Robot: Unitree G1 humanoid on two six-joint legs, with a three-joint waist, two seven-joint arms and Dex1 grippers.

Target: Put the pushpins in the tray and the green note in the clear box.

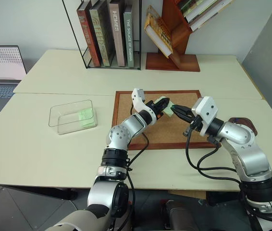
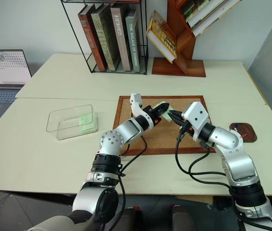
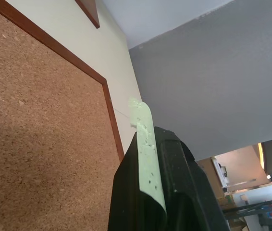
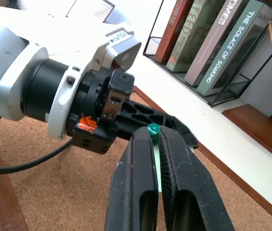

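Take the cork board (image 1: 161, 139) as your landmark. Your left gripper (image 1: 164, 106) hangs over its upper middle, fingers pressed together on the green note (image 3: 145, 159); in the left wrist view the pale slip stands on edge between the two black fingers (image 3: 184, 192) and sticks out past their tips.

Your right gripper (image 1: 178, 111) meets it from the board's right side, tip to tip with the left one. Its jaws are pinched on a green-headed pushpin (image 4: 153, 129) (the only pin you can make out here), which sits right at the fingertips, just in front of the note.

The clear box (image 1: 72, 116) lies on the table (image 1: 40, 149) well to the left of the board, and a second pale green slip (image 1: 85, 116) rests inside it toward its right end. The tray (image 2: 242, 132) sits just off the board's right edge, beyond your right forearm; what lies in it is too small to tell.

Behind the board, a wire rack of books (image 1: 108, 33) stands upright.
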